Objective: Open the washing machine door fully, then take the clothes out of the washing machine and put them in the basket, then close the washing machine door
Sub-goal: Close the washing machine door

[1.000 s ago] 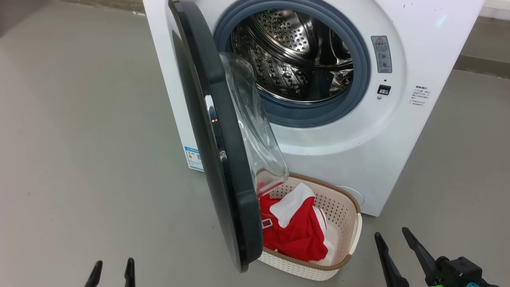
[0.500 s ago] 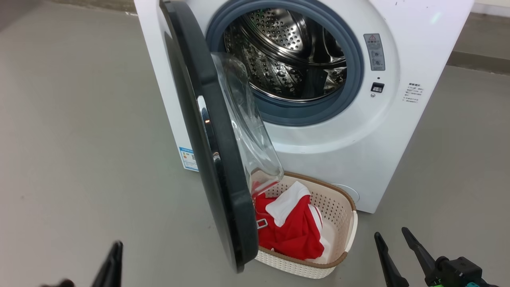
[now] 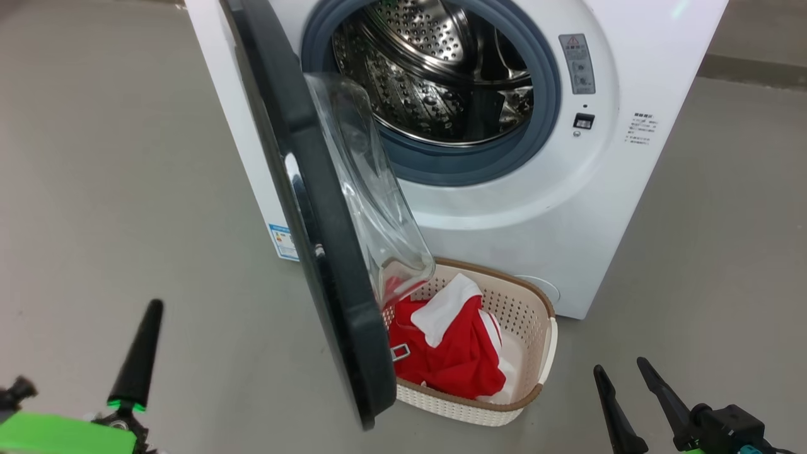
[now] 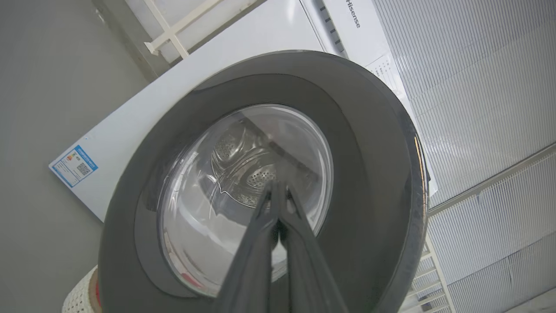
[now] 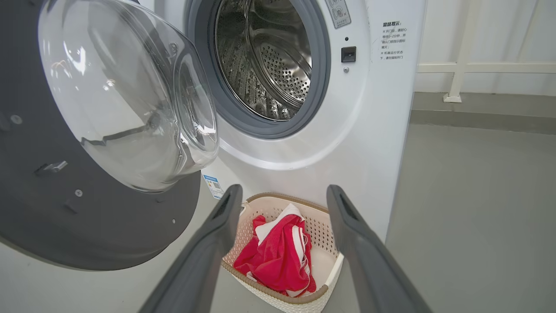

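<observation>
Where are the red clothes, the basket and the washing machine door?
the clothes (image 3: 457, 359): head view, on the middle of the red fabric.
the basket (image 3: 454, 407): head view, on its cream front wall.
the washing machine door (image 3: 345, 284): head view, on its black ring.

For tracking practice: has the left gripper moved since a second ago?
Yes: the left gripper rose up the head view, nearer the blue label.
</observation>
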You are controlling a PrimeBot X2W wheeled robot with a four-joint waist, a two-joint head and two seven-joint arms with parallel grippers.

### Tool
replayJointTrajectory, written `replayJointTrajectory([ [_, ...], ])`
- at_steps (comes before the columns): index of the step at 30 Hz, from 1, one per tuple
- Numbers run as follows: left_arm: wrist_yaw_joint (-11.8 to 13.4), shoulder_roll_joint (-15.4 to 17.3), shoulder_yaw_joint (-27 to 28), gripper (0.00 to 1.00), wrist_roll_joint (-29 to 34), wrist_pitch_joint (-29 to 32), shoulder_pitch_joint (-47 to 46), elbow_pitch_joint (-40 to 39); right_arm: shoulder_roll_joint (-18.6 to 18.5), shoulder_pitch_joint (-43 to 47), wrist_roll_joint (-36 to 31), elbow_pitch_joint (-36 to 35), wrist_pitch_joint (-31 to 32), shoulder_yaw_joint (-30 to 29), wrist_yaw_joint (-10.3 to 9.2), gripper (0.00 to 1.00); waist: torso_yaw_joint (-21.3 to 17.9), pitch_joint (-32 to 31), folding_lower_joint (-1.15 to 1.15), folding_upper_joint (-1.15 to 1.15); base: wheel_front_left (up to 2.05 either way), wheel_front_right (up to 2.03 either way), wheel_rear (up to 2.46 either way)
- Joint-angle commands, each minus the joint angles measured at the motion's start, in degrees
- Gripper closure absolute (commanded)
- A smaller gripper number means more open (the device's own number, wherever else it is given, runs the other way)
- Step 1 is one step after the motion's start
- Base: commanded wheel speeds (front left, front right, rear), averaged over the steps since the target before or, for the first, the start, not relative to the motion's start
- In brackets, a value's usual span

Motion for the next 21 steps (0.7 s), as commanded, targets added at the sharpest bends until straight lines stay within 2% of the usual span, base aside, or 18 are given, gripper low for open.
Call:
replayJointTrajectory([
  [1, -0.32, 2.38, 1.74, 1.0, -3.48, 2.83, -2.8, -2.77, -0.65, -2.4, 0.1, -1.62, -0.37, 0.99, 0.36, 0.0, -0.27, 0.67, 0.0, 0.0, 0.0, 0.0, 0.0],
  [4, -0.32, 3.24, 0.93, 1.0, -9.78, 11.16, -2.48, -4.82, -0.84, -2.86, 0.08, -1.71, -0.37, 0.98, 0.36, 0.0, -0.47, 1.47, 0.0, 0.0, 0.0, 0.0, 0.0],
  [6, -0.32, 3.6, 0.84, 1.0, -11.52, 15.9, -2.25, -5.35, -0.97, -3.08, 0.08, -1.75, -0.37, 0.99, 0.36, 0.0, -0.58, 1.85, 0.0, 0.0, 0.0, 0.0, 0.0],
  [11, -0.32, 3.45, 0.79, 1.0, -10.65, 21.64, -2.45, -5.06, -1.24, -3.47, 0.04, -1.87, -0.37, 0.95, 0.36, 0.0, -0.88, 2.67, 0.0, 0.0, 0.0, 0.0, 0.0],
  [21, -0.32, -1.14, -0.17, 1.0, -7.1, 26.95, -4.79, -5.23, -1.76, -4.68, 0.02, -1.97, -0.37, 1.13, 0.36, 0.0, -2.42, 4.48, 0.0, 0.0, 0.0, 0.0, 0.0],
])
